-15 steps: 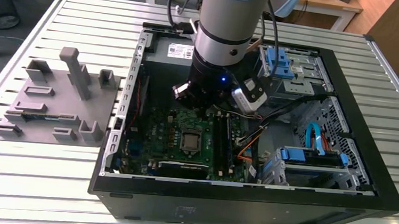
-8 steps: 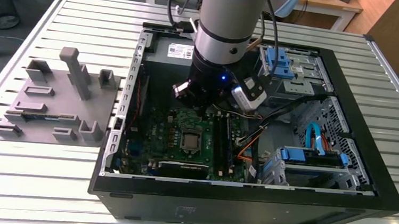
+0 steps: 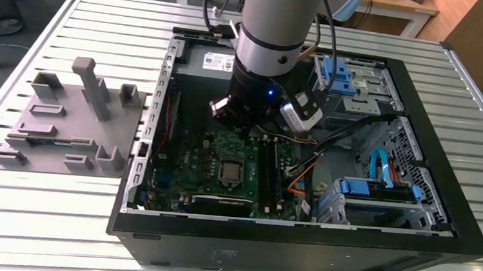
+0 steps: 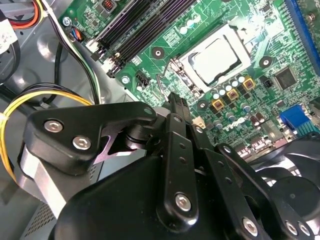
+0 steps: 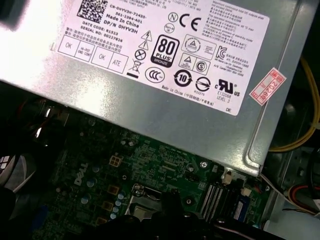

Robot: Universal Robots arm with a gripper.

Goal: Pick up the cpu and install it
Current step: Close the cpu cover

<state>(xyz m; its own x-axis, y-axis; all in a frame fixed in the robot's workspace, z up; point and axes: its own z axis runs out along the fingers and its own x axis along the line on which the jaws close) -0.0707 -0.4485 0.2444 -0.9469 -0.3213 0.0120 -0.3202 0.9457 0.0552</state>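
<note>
The cpu (image 4: 216, 56) is a silvery square lying flat inside the silver-framed socket (image 4: 235, 37) on the green motherboard (image 4: 165, 47). In the exterior view the socket (image 3: 231, 170) sits mid-board inside the open computer case (image 3: 303, 234). My gripper (image 4: 175, 102) hangs above the board a short way off the socket, toward the power supply, and nothing shows in its grasp. From outside, the gripper (image 3: 255, 130) is over the far part of the board. Its dark body (image 5: 172, 215) partly covers the socket (image 5: 142, 200) in the first wrist view.
The grey power supply (image 5: 165, 75) stands close beside the gripper. Black memory slots (image 4: 135, 25) run next to the socket. Yellow and black cables (image 4: 30, 102) loop nearby. Grey drive cages (image 3: 379, 192) with blue brackets sit in the case's right part in the exterior view. A grey parts fixture (image 3: 69, 125) lies left of the case.
</note>
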